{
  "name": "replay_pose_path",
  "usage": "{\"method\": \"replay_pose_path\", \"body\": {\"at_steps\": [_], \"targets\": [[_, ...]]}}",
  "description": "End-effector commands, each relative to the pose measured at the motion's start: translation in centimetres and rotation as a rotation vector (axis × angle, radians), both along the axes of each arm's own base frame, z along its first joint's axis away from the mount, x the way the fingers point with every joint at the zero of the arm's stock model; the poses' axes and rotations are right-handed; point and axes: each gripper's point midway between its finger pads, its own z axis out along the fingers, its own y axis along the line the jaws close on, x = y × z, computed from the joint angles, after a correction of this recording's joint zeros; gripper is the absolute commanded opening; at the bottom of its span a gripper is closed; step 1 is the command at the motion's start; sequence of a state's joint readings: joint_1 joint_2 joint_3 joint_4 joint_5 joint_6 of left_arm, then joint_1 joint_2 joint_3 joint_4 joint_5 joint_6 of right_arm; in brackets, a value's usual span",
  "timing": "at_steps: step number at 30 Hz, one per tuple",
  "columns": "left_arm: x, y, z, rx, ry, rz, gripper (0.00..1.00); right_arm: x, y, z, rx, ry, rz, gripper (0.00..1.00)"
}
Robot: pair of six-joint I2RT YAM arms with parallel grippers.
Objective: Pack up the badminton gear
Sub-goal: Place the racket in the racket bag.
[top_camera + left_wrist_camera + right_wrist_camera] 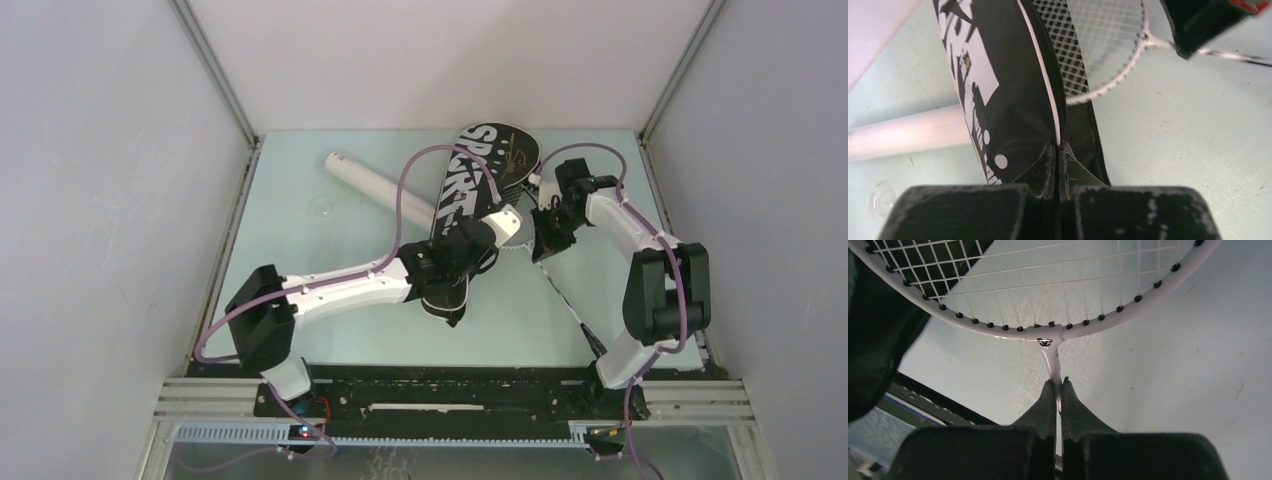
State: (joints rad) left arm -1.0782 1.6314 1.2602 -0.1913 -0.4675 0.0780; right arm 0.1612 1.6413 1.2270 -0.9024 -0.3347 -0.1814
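The white tube (368, 181) lies slantwise on the left half of the table (300, 250), one end meeting the black "SPORT" bag (458, 198) at centre. The left gripper (1058, 150) is clamped on the bag's zippered edge. A racquet (1048, 332) has its head partly under that edge. The right gripper (1058, 390) is closed on the racquet's shaft just below the head.
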Motion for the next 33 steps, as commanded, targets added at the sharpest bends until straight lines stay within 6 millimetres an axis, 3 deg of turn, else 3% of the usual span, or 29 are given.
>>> {"method": "replay_pose_path", "body": {"at_steps": [1,6,14,17,22,28,33], "targets": [[1.1,-1.9,2.5,-0.084,-0.041,0.013,0.00,3.8,0.3,1.9,0.129,0.025,-0.200,0.00],[1.2,-2.3,2.1,-0.080,-0.025,0.015,0.00,6.7,0.8,1.5,0.248,0.100,-0.330,0.00],[0.9,-4.0,1.9,-0.095,0.028,-0.021,0.00,11.6,6.0,3.3,0.407,0.049,-0.414,0.00],[0.9,-4.1,1.7,-0.091,0.039,-0.016,0.00,13.8,7.0,3.8,0.435,0.009,-0.454,0.00],[0.4,-4.0,0.3,-0.087,0.069,-0.021,0.00,16.6,6.3,2.8,0.476,0.002,-0.573,0.00],[0.4,-3.7,-0.2,-0.102,0.085,-0.006,0.00,18.7,3.9,2.2,0.513,-0.042,-0.727,0.00],[0.0,-3.5,-0.7,-0.103,0.098,-0.028,0.00,20.8,4.5,2.5,0.523,-0.057,-0.670,0.00]]}}
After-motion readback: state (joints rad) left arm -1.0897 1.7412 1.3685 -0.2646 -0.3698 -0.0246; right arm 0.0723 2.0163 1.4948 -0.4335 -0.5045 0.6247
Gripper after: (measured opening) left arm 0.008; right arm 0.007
